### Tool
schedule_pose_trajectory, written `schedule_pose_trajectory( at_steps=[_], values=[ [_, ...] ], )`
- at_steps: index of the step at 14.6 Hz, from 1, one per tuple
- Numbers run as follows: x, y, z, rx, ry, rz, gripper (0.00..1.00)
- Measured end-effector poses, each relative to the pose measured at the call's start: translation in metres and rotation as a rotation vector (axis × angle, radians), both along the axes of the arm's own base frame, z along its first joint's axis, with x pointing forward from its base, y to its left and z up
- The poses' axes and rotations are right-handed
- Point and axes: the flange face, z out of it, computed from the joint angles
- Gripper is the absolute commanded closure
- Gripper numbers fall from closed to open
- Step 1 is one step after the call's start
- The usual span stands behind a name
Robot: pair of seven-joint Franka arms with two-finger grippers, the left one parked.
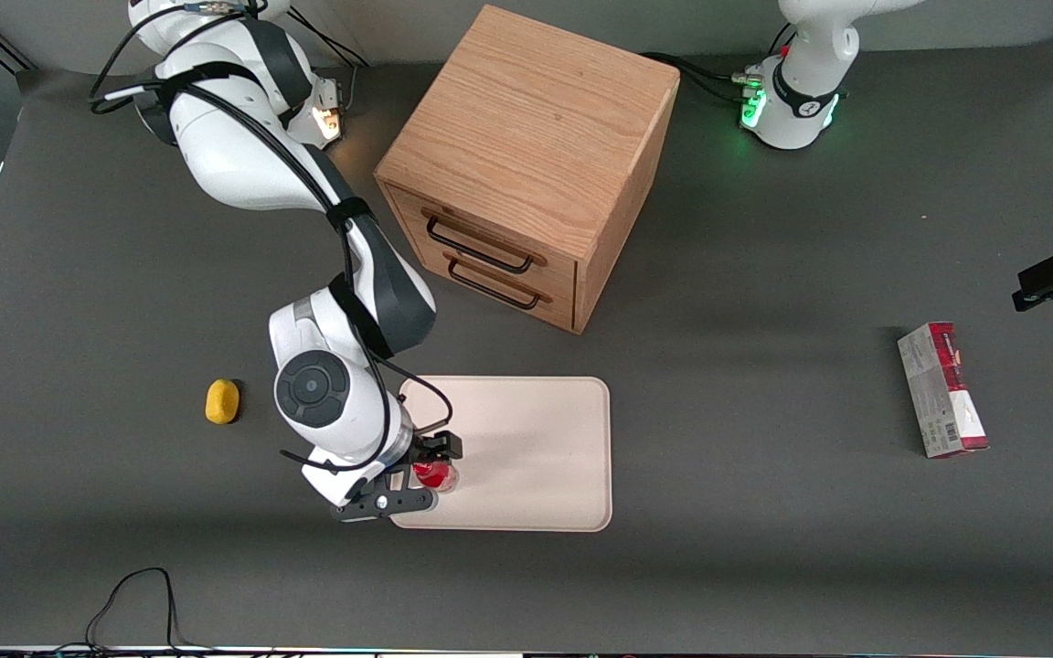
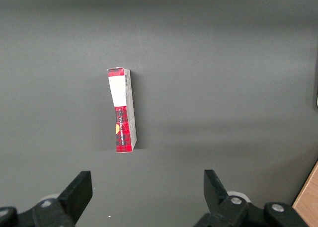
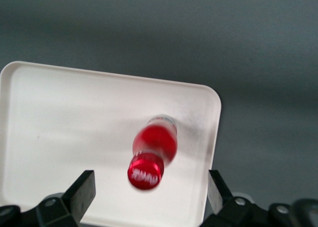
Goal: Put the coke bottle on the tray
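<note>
The coke bottle [image 1: 436,475] is a small red bottle with a red cap, standing on the pale beige tray [image 1: 536,457] near the tray's corner closest to the front camera, at the working arm's end. My right gripper [image 1: 428,472] hovers directly over it. In the right wrist view the bottle [image 3: 154,142] is seen from above, slightly blurred, its base on the tray [image 3: 64,117]. The gripper [image 3: 150,189] is open. Its two black fingers [image 3: 85,188] stand wide apart on either side of the cap and do not touch it.
A wooden two-drawer cabinet [image 1: 526,164] stands farther from the front camera than the tray. A small yellow object [image 1: 223,401] lies beside the working arm. A red-and-grey carton [image 1: 942,388] lies toward the parked arm's end, also seen in the left wrist view [image 2: 121,110].
</note>
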Motion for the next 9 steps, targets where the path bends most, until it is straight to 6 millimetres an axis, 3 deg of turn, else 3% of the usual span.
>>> schedule_pose_trajectory(
  at_steps=[2,4,9],
  values=[
    [-0.011,-0.004,0.036,-0.015,0.035,-0.004,0.00],
    [-0.029,-0.012,0.088,-0.031,0.072,-0.017,0.00],
    [-0.099,-0.043,0.223,-0.076,0.169,-0.030,0.00]
  ],
)
